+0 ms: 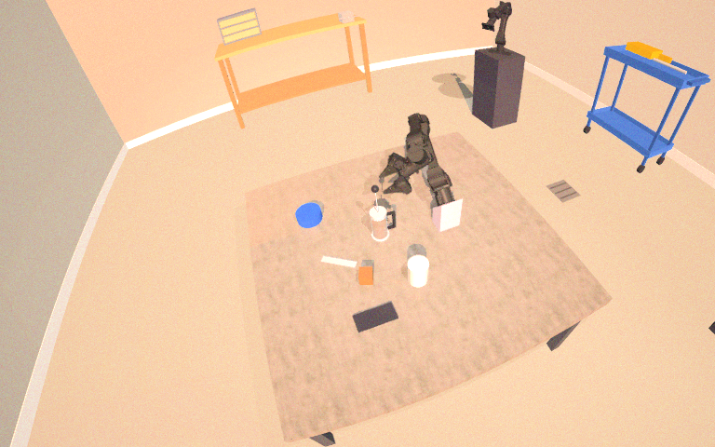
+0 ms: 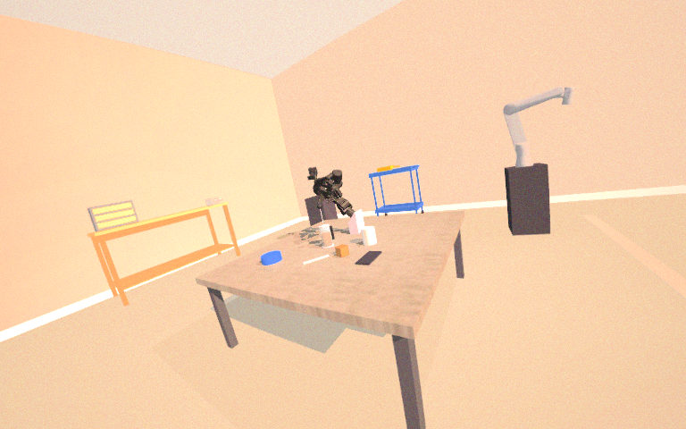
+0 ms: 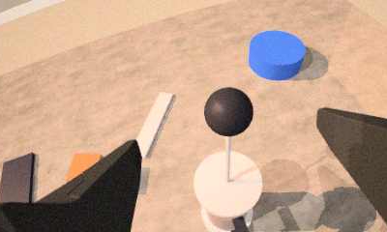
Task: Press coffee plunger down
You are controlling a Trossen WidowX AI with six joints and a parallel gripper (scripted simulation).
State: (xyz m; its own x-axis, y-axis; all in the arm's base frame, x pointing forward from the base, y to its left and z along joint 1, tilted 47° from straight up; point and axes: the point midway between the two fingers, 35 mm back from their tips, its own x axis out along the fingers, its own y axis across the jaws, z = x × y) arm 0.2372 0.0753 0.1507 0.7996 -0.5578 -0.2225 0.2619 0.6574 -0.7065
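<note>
The coffee press (image 1: 380, 226) (image 2: 326, 239) stands upright on the table, with a black handle (image 1: 394, 220) (image 2: 331, 232) on one side. Its white lid (image 3: 212, 188) shows in the wrist view. The plunger's thin rod stands well up out of the lid, topped by a round black knob (image 1: 374, 188) (image 3: 228, 107). My gripper (image 1: 384, 184) (image 3: 229, 132) is open and empty, beside the knob on the arm's side in the top view. In the wrist view the knob appears between the two spread fingers but beyond their tips, with no contact visible.
On the table (image 1: 461, 331) are a blue disc (image 1: 308, 214) (image 3: 276, 55), a white strip (image 1: 339, 261), an orange block (image 1: 366, 275), a white cylinder (image 1: 418, 271), a dark slab (image 1: 375, 317) and a pale upright box (image 1: 450, 215) by the arm's base.
</note>
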